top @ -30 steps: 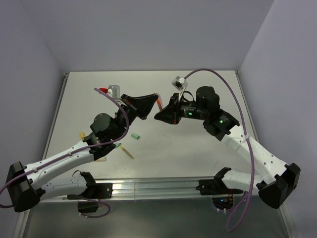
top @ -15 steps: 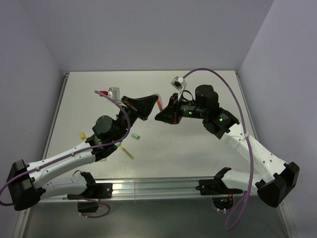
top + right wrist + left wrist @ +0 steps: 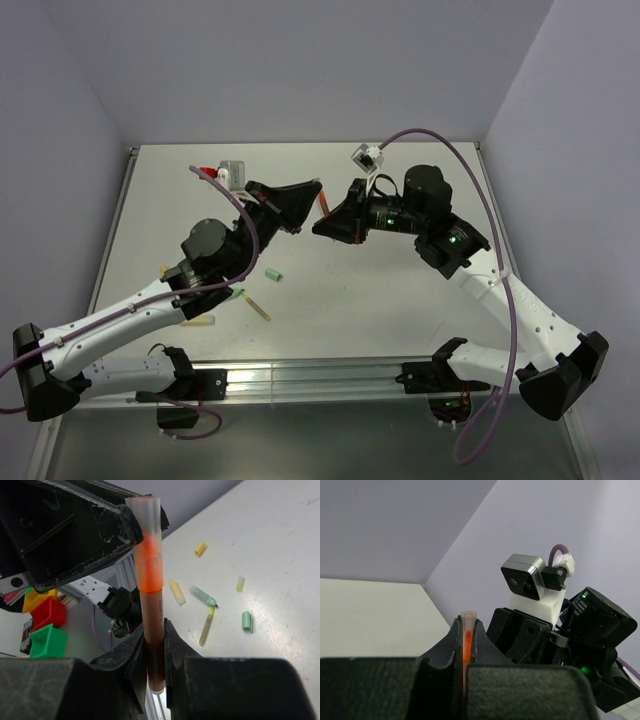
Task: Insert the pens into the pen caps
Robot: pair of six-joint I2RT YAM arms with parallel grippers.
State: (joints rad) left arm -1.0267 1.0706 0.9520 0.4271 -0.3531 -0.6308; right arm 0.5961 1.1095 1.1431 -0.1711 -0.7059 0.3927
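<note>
My left gripper (image 3: 306, 197) and right gripper (image 3: 330, 222) meet in mid-air above the table's middle. In the left wrist view, the left gripper (image 3: 467, 626) is shut on a translucent orange pen cap (image 3: 466, 642). In the right wrist view, the right gripper (image 3: 154, 632) is shut on the orange-red pen (image 3: 153, 615). The pen's tip sits inside the cap (image 3: 147, 545), which the left fingers (image 3: 85, 527) pinch. A mint green pen (image 3: 202, 595), an olive-yellow pen (image 3: 206, 626), a yellow pen (image 3: 176, 591), a green cap (image 3: 246, 621) and yellow caps (image 3: 200, 548) lie on the table.
The loose pens and caps lie at the table's left front, under the left arm: the green cap (image 3: 272, 274), the olive-yellow pen (image 3: 259, 308), a yellow cap (image 3: 166, 270). A metal rail (image 3: 320, 378) runs along the near edge. Walls close in the left, far and right sides.
Both grippers, with the orange pen and cap between them, have shifted a little higher. Both stay shut.
</note>
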